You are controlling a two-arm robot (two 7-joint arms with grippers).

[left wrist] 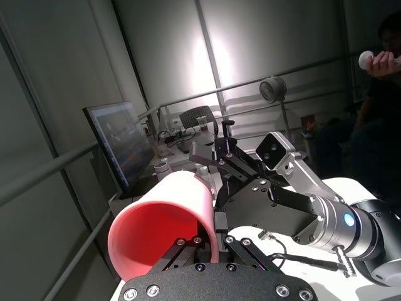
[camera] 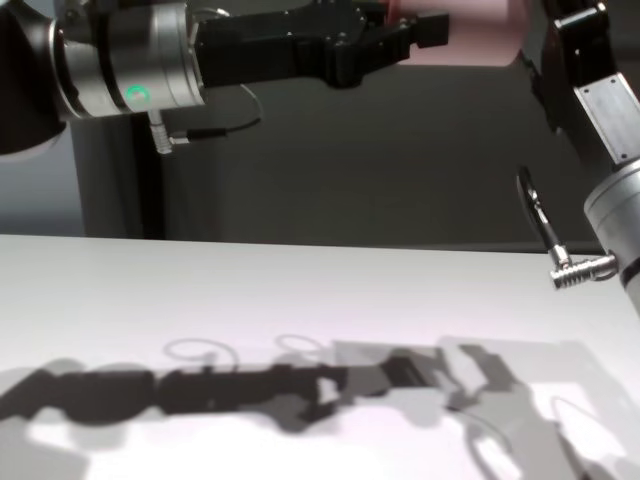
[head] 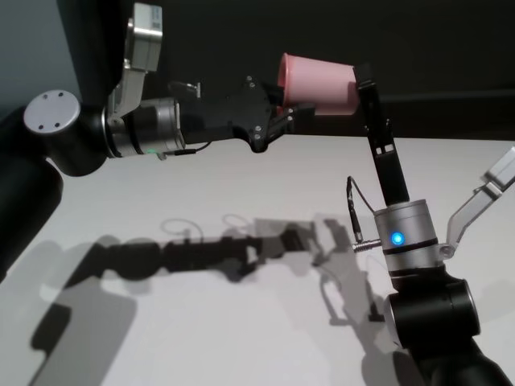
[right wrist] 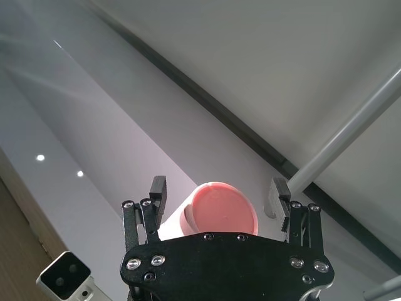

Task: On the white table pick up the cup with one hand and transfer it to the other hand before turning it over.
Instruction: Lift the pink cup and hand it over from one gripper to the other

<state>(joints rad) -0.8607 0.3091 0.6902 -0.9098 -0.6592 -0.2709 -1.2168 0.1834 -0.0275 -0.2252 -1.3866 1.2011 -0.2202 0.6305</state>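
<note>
Cup: one, in left gripper; right gripper spread around base

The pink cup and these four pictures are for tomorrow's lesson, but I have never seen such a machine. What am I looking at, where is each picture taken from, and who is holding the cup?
This is a robot with two arms, each ending in a black gripper. The head view looks down from above, the chest view from lower down, and each wrist view rides on one arm.

The white table carries only the arms' shadows. The cup lies on its side in the air. The left gripper, on the arm with the green light, is shut on the cup's wide rim end. The right gripper, on the arm with the blue light, is open, with a finger on either side of the cup's base and gaps showing. So the left holds the cup, and the handover is not yet done.
</note>
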